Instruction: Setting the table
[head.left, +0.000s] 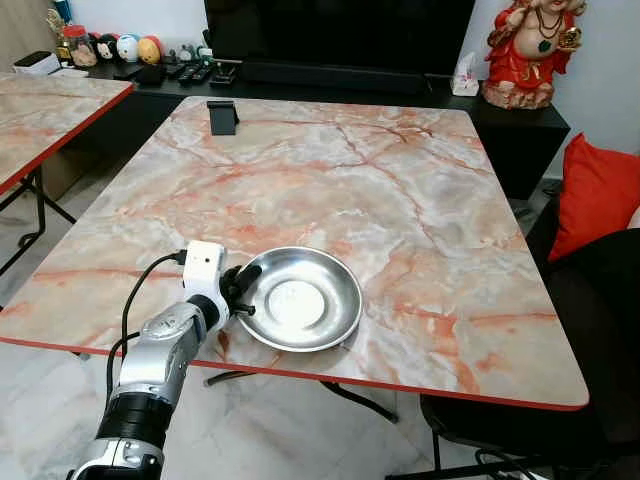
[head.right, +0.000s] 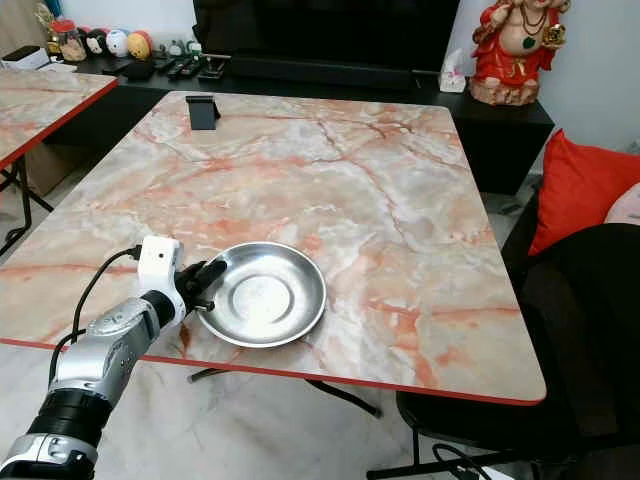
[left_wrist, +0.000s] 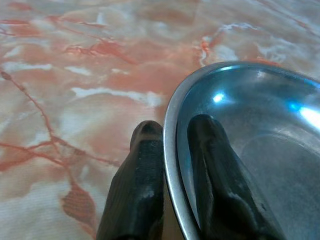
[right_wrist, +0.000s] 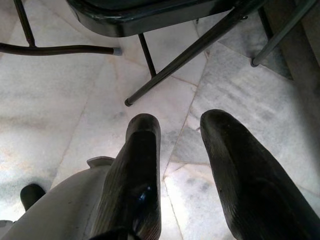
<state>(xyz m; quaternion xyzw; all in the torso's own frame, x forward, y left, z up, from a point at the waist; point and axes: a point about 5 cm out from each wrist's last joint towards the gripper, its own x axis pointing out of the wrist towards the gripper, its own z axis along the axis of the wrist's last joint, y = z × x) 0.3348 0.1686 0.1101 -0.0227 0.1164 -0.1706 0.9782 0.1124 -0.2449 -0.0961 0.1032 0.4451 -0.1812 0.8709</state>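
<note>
Here, line by line
Table (head.left: 400, 190): a pink and orange marbled top with a red edge, reaching from the robot toward a dark TV cabinet (head.left: 330, 78)
Steel plate (head.left: 330, 295): a shallow round metal dish resting on the table near its front edge, left of centre
Left gripper (head.left: 240, 287): at the plate's left rim, its two black fingers (left_wrist: 137, 185) clamped on the rim, one outside against the marble side and one inside the dish
Left arm (head.left: 160, 370): silver, rising from below the table edge, with a white wrist box and a black cable looping beside it
Right gripper (right_wrist: 180, 150): hanging low over a pale marble floor (right_wrist: 60, 115), fingers parted with nothing between them, near the dark legs of a chair (right_wrist: 150, 15)
Phone stand (head.left: 222, 116): small and black, upright at the table's far left side, well apart from the plate
Figurine (head.left: 528, 50): red and gold, on the cabinet's right end
Cushion (head.left: 595, 195): red, beside the table's right side
Second table (head.left: 45, 110): same marbled top, off to the left
</note>
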